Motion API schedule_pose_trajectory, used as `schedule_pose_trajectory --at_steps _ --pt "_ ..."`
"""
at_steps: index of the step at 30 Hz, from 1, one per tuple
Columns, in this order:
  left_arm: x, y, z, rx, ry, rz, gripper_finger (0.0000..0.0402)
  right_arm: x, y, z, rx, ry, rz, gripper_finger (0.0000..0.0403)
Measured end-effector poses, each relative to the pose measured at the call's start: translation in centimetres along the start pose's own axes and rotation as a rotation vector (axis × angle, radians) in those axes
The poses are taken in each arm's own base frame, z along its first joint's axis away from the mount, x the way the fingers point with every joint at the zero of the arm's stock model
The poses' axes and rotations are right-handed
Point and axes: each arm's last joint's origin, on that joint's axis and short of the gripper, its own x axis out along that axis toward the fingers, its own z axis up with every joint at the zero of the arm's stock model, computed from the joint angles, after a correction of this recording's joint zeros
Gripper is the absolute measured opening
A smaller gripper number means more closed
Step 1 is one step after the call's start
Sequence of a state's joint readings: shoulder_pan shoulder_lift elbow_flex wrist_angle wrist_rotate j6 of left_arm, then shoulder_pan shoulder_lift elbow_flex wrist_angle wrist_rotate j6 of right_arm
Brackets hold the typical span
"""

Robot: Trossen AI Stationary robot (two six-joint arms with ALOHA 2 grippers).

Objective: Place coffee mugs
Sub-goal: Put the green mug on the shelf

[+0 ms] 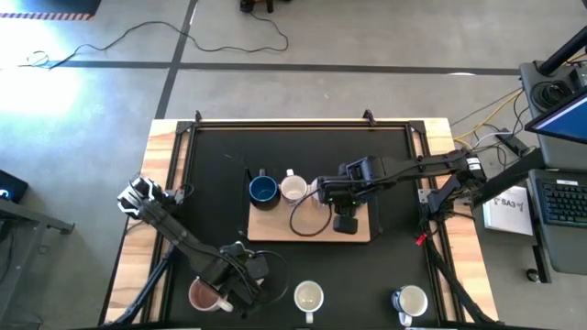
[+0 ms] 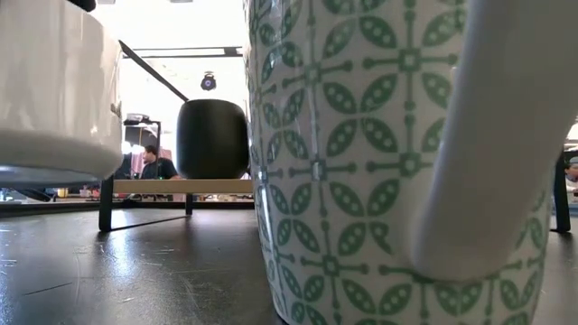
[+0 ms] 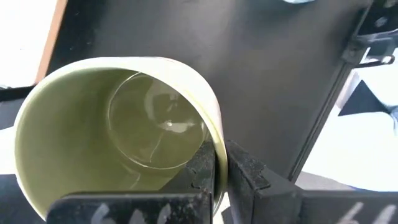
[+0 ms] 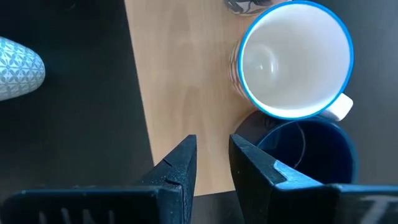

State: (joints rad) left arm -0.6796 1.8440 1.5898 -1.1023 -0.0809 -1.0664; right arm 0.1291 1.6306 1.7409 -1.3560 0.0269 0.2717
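My left gripper (image 3: 221,165) is clenched on the rim of a mug (image 3: 118,130) near the desk's front edge; it's rigid, glossy, breakable. My right gripper (image 4: 211,162) hangs released above the board (image 1: 275,226).

Six mugs (image 1: 264,190) show from above (three on one wooden board (image 1: 275,229)).
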Motion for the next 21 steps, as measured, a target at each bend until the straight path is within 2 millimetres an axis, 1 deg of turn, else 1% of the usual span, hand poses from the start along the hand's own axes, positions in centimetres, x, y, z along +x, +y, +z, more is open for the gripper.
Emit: schedule_pose_trajectory --at_steps 5,14,21 --pt "1.0 -0.3 0.2 0.004 -0.001 0.014 0.0003 0.0 0.7 -0.2 0.018 0.001 0.005 0.0080" --pt "3.8 -0.5 0.5 -0.060 0.029 0.087 0.0004 -0.1 2.4 -0.8 0.014 0.004 0.019 0.0086" --pt "4.3 -0.6 1.0 -0.174 -0.003 0.086 0.0025 -0.1 3.1 -1.0 0.031 0.006 0.024 0.0086"
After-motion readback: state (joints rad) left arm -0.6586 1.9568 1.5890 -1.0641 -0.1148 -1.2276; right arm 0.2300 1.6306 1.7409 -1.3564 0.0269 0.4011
